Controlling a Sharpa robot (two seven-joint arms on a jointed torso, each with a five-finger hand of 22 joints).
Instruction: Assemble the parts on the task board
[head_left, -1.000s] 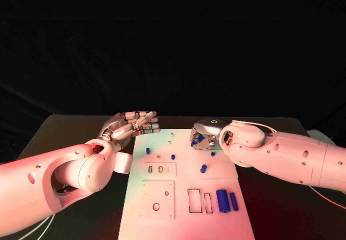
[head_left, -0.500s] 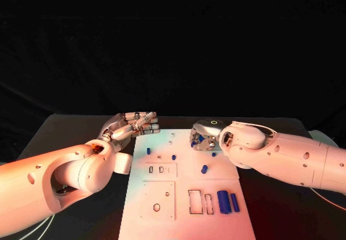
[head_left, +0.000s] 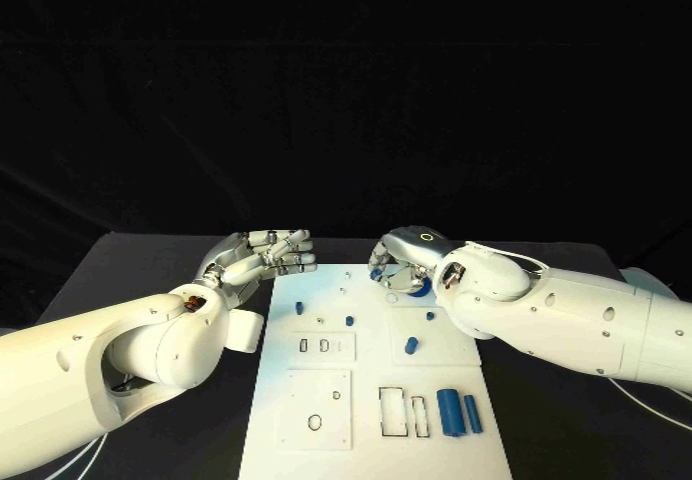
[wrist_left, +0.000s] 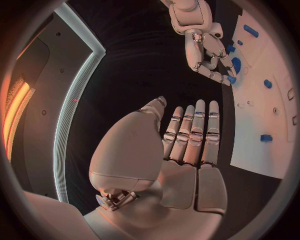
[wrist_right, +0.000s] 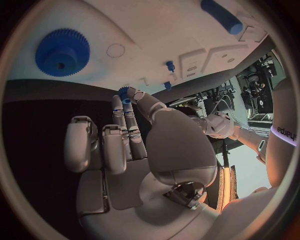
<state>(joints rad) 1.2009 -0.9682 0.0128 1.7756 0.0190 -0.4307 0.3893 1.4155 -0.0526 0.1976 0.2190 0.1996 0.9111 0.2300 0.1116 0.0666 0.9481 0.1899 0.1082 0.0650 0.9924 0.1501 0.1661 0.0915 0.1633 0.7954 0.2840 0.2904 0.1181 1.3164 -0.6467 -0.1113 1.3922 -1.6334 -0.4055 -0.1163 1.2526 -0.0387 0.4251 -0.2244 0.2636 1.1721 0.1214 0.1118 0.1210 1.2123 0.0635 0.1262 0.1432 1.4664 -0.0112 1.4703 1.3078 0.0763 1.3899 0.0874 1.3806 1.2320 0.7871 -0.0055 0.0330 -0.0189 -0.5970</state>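
Your right hand (head_left: 400, 266) pinches a small blue part (wrist_right: 124, 95) above the task board (head_left: 368, 400), presumably for insertion | left hand (head_left: 263, 256) holds nothing, fingers loosely extended, parked beside the board.

White task board (head_left: 325, 400) lies flat, small blue parts (head_left: 457, 411) scattered on it

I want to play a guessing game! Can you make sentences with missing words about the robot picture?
The task board is coloured ____. The parts lying on it, like the toothed gear, are coloured ____. The left hand holds ____. Missing words: white, blue, nothing.
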